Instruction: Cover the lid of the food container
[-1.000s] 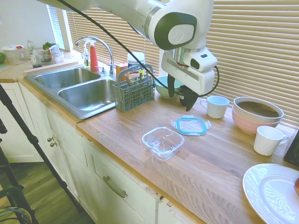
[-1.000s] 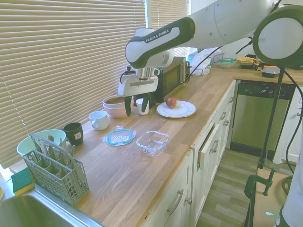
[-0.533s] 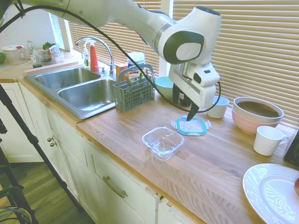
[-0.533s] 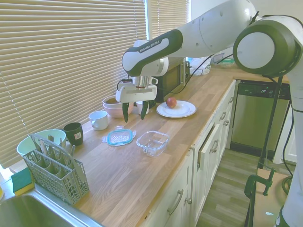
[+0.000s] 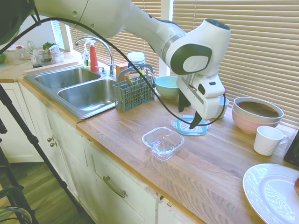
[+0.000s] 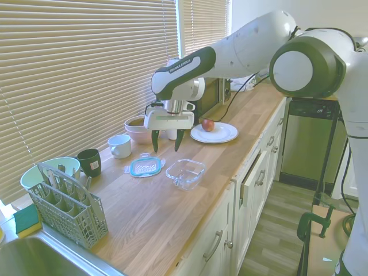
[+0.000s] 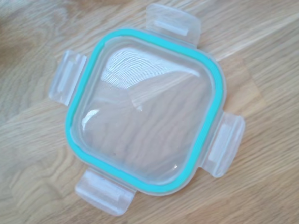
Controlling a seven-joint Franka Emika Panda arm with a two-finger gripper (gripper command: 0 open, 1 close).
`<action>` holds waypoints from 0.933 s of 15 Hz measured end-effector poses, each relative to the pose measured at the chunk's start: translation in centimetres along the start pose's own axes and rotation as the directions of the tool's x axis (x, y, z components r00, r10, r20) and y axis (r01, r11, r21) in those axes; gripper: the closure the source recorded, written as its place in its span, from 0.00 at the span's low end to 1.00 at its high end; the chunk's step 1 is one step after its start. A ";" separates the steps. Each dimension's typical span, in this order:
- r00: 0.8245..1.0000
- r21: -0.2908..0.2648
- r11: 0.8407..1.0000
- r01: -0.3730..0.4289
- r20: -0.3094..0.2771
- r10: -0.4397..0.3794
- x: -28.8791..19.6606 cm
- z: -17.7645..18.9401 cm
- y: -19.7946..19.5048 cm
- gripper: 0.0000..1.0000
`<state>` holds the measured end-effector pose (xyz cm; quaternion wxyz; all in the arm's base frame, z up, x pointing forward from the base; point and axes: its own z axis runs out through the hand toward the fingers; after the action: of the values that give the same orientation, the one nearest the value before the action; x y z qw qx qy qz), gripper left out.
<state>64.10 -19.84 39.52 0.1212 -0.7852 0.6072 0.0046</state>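
A kitchen with slatted blinds behind a long wooden counter; near the middle of the first exterior view lies one lid, flat on the wood, clear with a light blue rim and four clip tabs, which the wrist view shows filling most of its frame. Just beside it, toward the counter's front edge and not touching, stands one food container, a clear square dish with nothing in it. The tool hangs above the lid with its two dark fingers spread apart, grasping nothing. To the right of the frame are two white cups, a pink bowl with brown contents, and one white plate carrying a red apple. To the left a grey cutlery basket stands by a double sink, with a pale green bowl behind it and a dark cup nearby. The arm's lettering reads "FRANKA EMIKA".
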 end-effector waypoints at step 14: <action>0.995 0.032 0.996 -0.080 0.057 0.078 2.5 5.1 -1.1 0.00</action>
<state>66.53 -20.98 34.38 0.1514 -0.7579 0.6342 0.0208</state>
